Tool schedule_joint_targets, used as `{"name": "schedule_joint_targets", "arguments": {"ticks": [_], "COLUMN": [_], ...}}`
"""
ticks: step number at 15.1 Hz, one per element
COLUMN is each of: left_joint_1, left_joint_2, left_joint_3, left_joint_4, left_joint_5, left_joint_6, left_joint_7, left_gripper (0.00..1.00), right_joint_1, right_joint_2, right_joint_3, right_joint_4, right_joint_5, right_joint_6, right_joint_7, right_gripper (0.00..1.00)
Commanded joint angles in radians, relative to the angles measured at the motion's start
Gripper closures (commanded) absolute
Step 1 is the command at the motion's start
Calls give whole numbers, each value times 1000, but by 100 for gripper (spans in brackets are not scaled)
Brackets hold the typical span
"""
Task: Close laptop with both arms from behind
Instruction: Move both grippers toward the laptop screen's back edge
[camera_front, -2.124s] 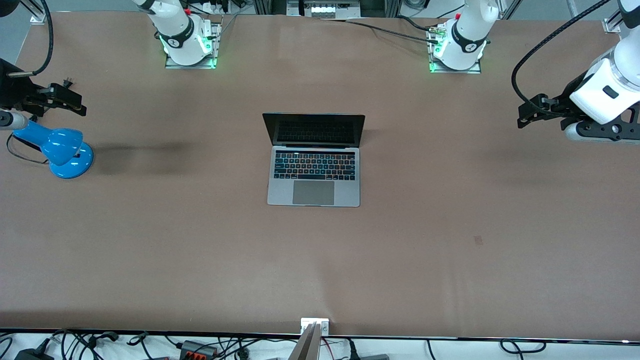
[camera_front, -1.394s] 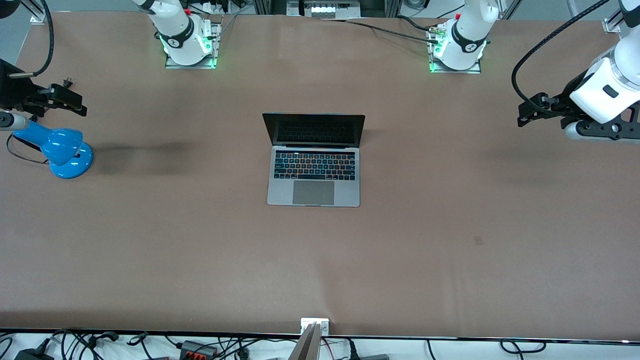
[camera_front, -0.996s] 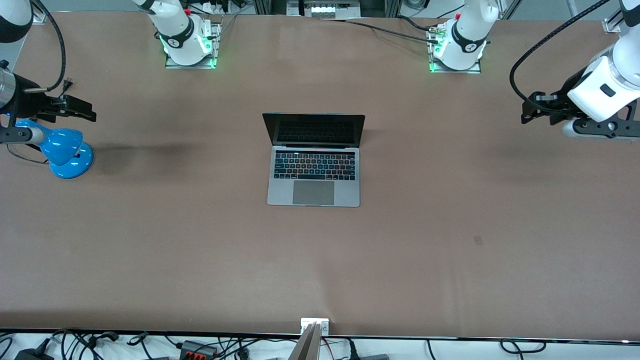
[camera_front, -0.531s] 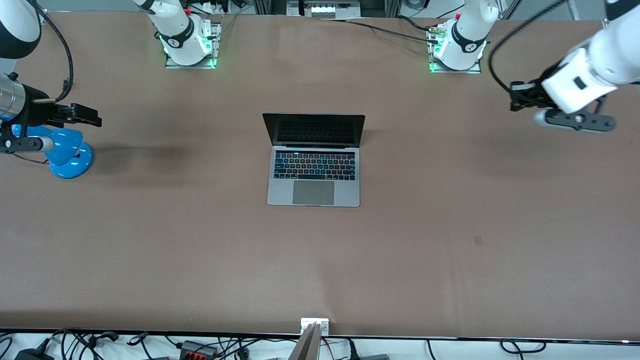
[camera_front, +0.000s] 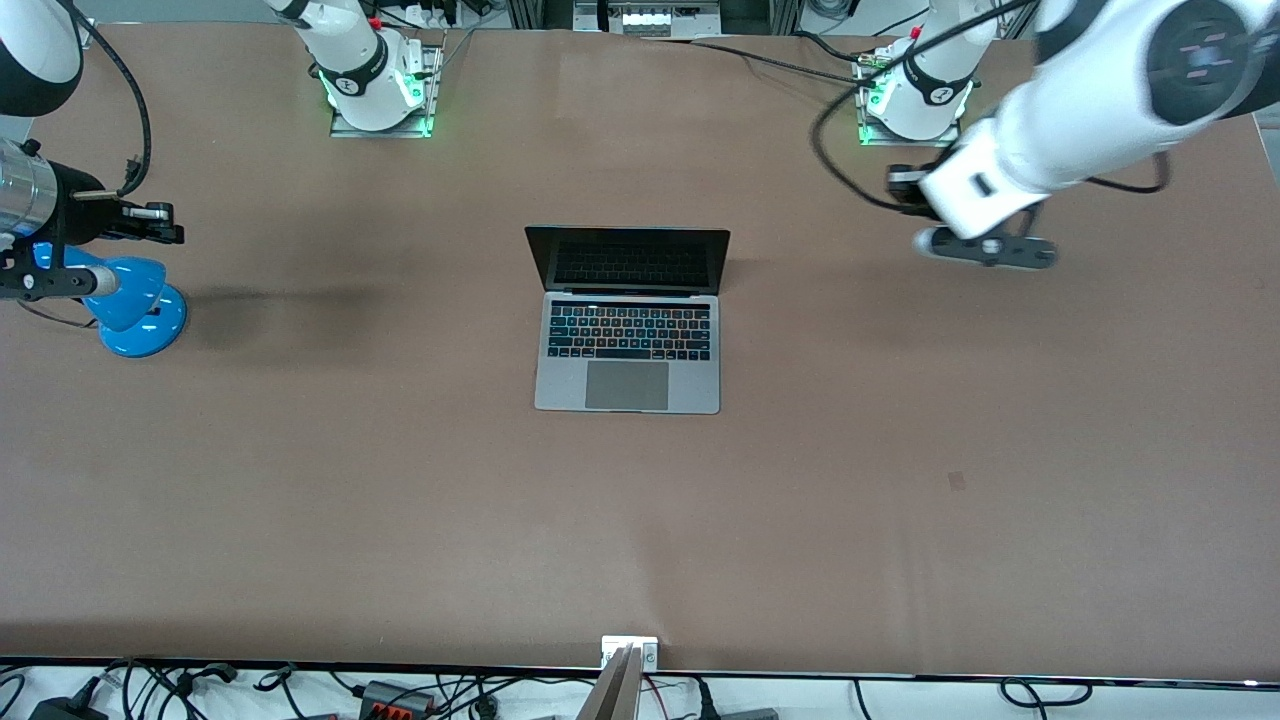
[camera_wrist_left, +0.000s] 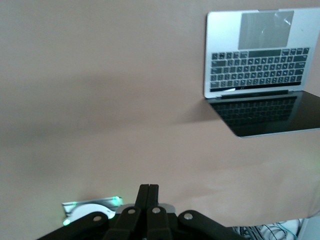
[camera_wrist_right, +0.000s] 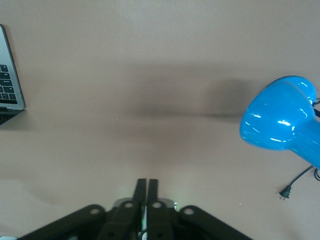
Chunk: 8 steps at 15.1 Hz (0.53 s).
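Note:
The laptop (camera_front: 627, 340) lies open in the middle of the table, with its black screen upright on the side toward the robot bases. It also shows in the left wrist view as the laptop (camera_wrist_left: 255, 65), and only its edge (camera_wrist_right: 9, 80) shows in the right wrist view. My left gripper (camera_front: 893, 183) hangs over the table close to the left arm's base, between that base and the laptop. Its fingers (camera_wrist_left: 148, 190) are shut on nothing. My right gripper (camera_front: 172, 225) hovers over the table beside the blue lamp, at the right arm's end, also shut (camera_wrist_right: 146, 185) and empty.
A blue desk lamp (camera_front: 130, 300) stands at the right arm's end of the table; its head (camera_wrist_right: 277, 120) and loose plug (camera_wrist_right: 285, 192) show in the right wrist view. The two arm bases (camera_front: 380, 95) (camera_front: 915, 100) stand along the table's edge farthest from the front camera.
The left arm has swung in from the table's end toward the laptop. Both grippers have closed. The right gripper has stayed near the lamp.

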Motion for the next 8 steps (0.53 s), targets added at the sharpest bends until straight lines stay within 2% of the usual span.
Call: {"name": "schedule_joint_targets", "arguments": {"ticks": [1, 5, 8], "left_joint_1": [2, 0, 3], "left_joint_2": [17, -2, -14], "left_joint_3": [-37, -91, -152], "left_joint_4": [-18, -130, -206], "left_joint_5": [-49, -81, -83], "left_joint_6": [28, 124, 209], "left_joint_7": [-46, -70, -70], "left_gripper": [100, 100, 100], "right_joint_1": [5, 38, 86], "right_joint_2": [-1, -12, -27], "right_joint_3": [6, 6, 7], "right_joint_4": [18, 10, -23], "right_joint_5": [4, 7, 29], "right_joint_6": [-42, -129, -123], "right_joint_7": [1, 14, 16], "right_gripper": [100, 100, 100]}}
